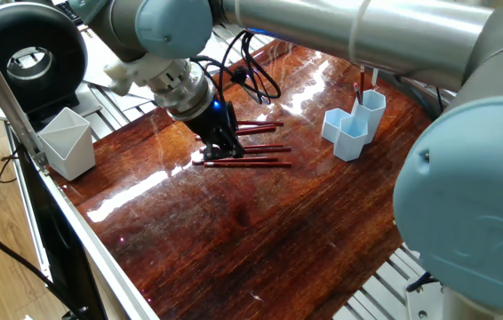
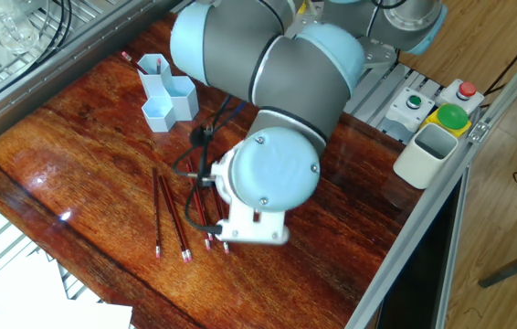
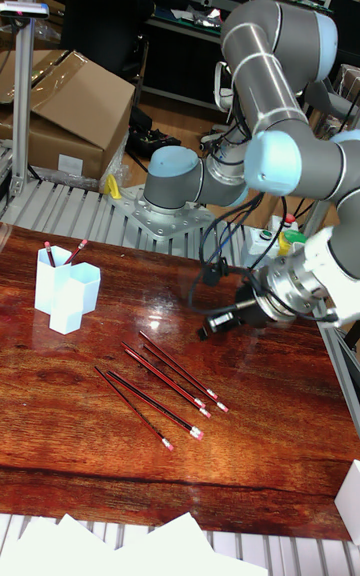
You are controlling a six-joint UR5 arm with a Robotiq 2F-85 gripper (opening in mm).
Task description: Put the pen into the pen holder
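Several dark red pens (image 1: 250,158) lie side by side on the wooden table; they also show in the other fixed view as pens (image 2: 169,216) and in the tall view as pens (image 3: 160,379). The light blue pen holder (image 1: 353,125) stands apart to their right, seen too as the holder (image 2: 163,90) and the holder (image 3: 65,295), with red-tipped pens (image 3: 47,253) standing in it. My gripper (image 1: 221,142) hovers low over the left ends of the lying pens, its dark fingers apart with nothing between them. It appears in the tall view as the gripper (image 3: 207,327). The wrist hides it in the other fixed view.
A pale grey angular cup (image 1: 67,142) stands at the table's left edge. A white box (image 2: 426,152) and a button panel (image 2: 450,117) sit on the far side. Papers (image 1: 145,67) lie behind the table. The arm (image 2: 277,110) spans the middle.
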